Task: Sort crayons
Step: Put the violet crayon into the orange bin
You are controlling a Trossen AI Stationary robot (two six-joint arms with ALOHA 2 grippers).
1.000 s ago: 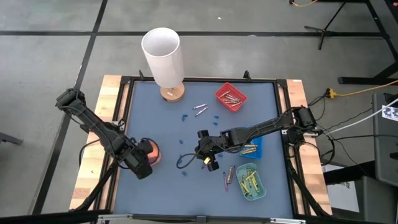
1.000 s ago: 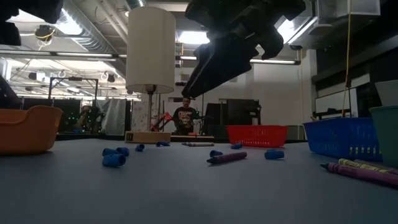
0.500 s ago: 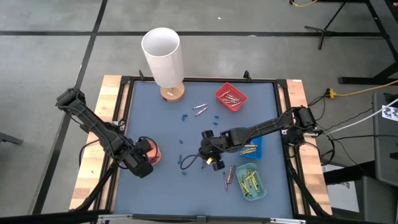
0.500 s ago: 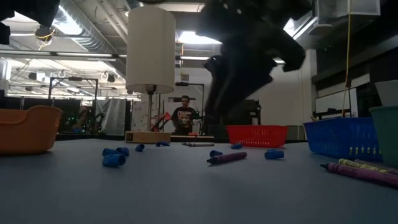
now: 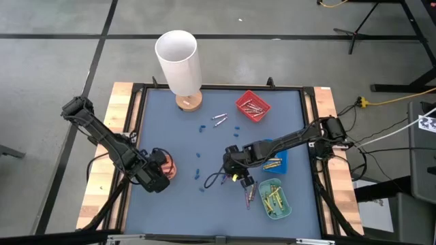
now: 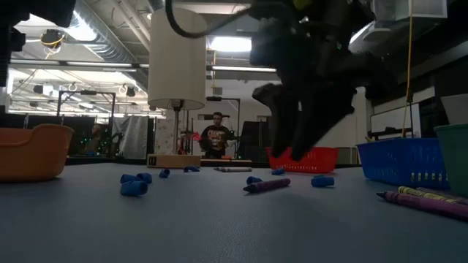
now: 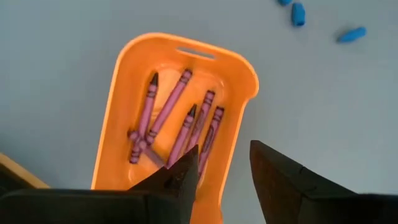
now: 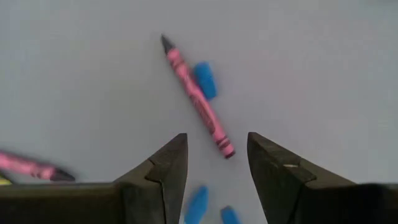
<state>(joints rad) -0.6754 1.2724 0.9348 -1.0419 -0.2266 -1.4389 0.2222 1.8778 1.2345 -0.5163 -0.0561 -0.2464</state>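
Lots of the sorting looks done, but some is left. The small orange plastic tray [image 7: 118, 93] near the left edge of the blue-grey tabletop [image 5: 170, 129] holds a bunch of purple-pink crayons [image 7: 180, 121]. The left pincer [image 7: 221, 165] hangs just over this tray with its two dark fingers apart and nothing between them. The red basket [image 5: 253, 106] at the far side has silver-grey crayons in it, and the teal tray [image 5: 274, 199] at the near right has yellow ones. A blue tray [image 5: 283, 160] sits under the right arm with gold-orange sticks inside.

Still loose on the tabletop are one purple-pink crayon [image 8: 196, 96] in the middle, two more beside the teal tray [image 5: 250, 194], and a couple of silver-grey ones [image 5: 219, 118] near the red basket. Little blue bits [image 5: 198, 155] lie scattered around.

The right pincer [image 8: 216, 168] is low over the middle purple-pink crayon, fingers wide apart and holding nothing. That crayon lies flat. In the right wrist view it runs slanted, its dark tip pointing away from the pincer and its flat end close to the gap between the fingers. I think it gets picked up next.
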